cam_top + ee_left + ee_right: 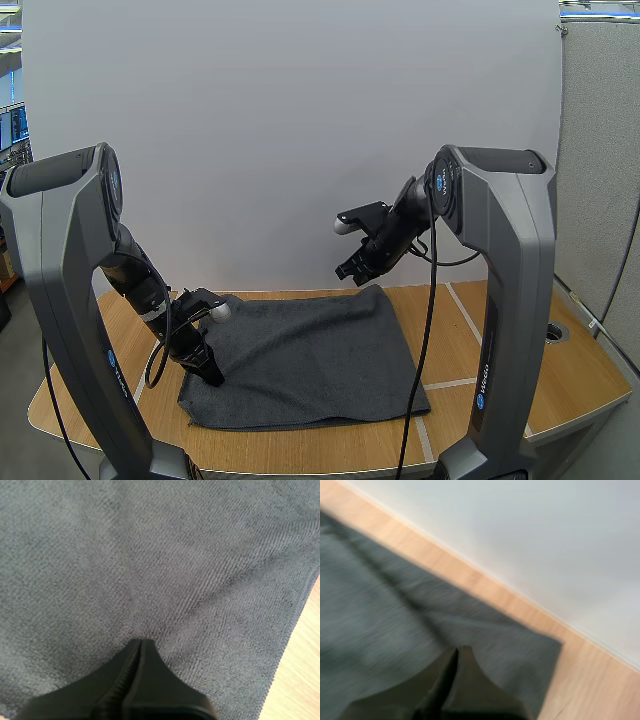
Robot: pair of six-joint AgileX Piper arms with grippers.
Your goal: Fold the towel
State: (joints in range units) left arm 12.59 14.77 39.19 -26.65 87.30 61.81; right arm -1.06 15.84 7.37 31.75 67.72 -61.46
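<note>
A dark grey towel (310, 355) lies spread flat on the wooden table (560, 370). My left gripper (213, 378) is down on the towel's left part, a little in from its left edge. In the left wrist view its fingers lie together as one dark wedge, so the left gripper (140, 642) is shut with its tip touching the towel (175, 555), and faint creases run toward the tip. My right gripper (347, 272) hangs in the air above the towel's far right corner. The right gripper (457, 650) is also shut, with the towel (380, 620) below it.
A white wall (300, 120) stands right behind the table's far edge. Bare wood lies to the right of the towel, with pale tape lines (450, 383) and a round hole (556, 331) near the right edge. Table wood (305, 670) borders the towel's edge.
</note>
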